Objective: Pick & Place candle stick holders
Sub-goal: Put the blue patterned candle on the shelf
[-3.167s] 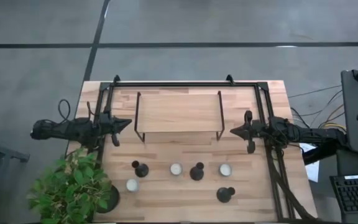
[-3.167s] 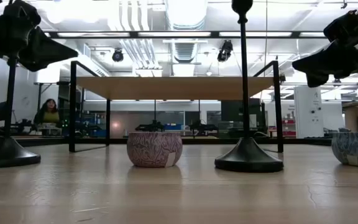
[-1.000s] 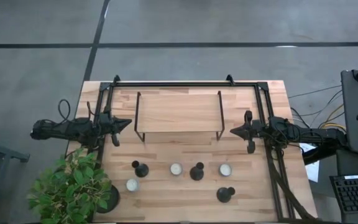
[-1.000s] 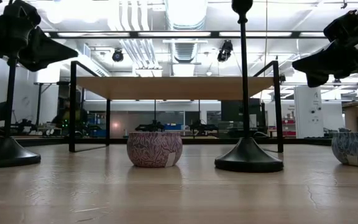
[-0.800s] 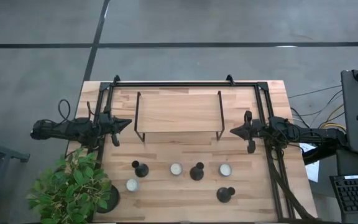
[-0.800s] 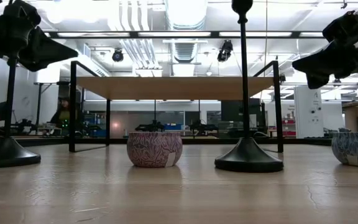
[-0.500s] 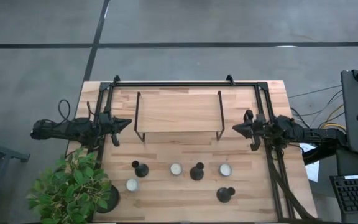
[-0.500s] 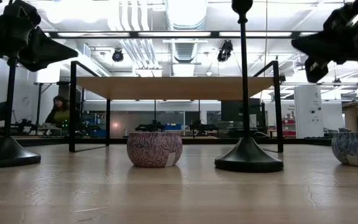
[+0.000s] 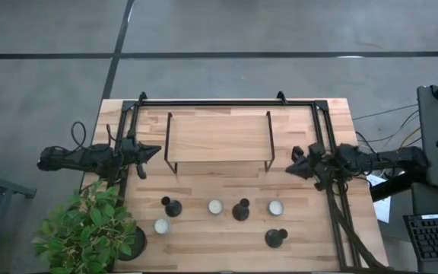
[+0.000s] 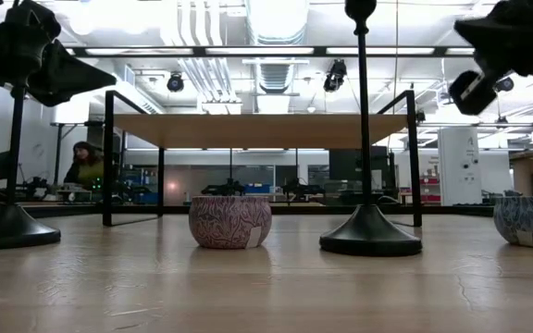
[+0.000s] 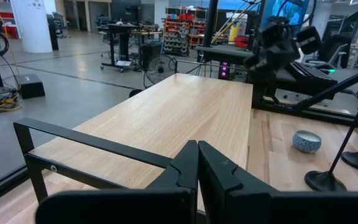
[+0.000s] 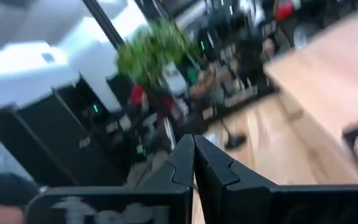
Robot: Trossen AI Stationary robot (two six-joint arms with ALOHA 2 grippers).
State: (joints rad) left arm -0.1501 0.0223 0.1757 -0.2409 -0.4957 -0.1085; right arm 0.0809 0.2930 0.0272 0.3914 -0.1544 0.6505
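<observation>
Three black candle stick holders (image 9: 172, 205) (image 9: 240, 209) (image 9: 276, 237) stand on their round bases on the near half of the wooden table. Three low whitish cups (image 9: 215, 206) (image 9: 275, 207) (image 9: 161, 226) sit among them. My left gripper (image 9: 157, 151) hovers shut and empty at the table's left side, left of the shelf; its closed fingers show in the left wrist view (image 11: 197, 155). My right gripper (image 9: 289, 169) hovers shut and empty at the right side, above and behind the cups; its fingers are closed in the right wrist view (image 12: 194, 149).
A wooden shelf on black metal legs (image 9: 217, 137) stands at the table's middle back. A black frame (image 9: 219, 102) runs round the table's far half. A green plant in a black pot (image 9: 90, 232) stands at the near left corner. A person (image 10: 81, 166) sits in the room behind.
My right gripper has risen, drawn back a little toward the table's right and near edges, and rolled about its own axis. It stays shut. The candle stick holders have not moved.
</observation>
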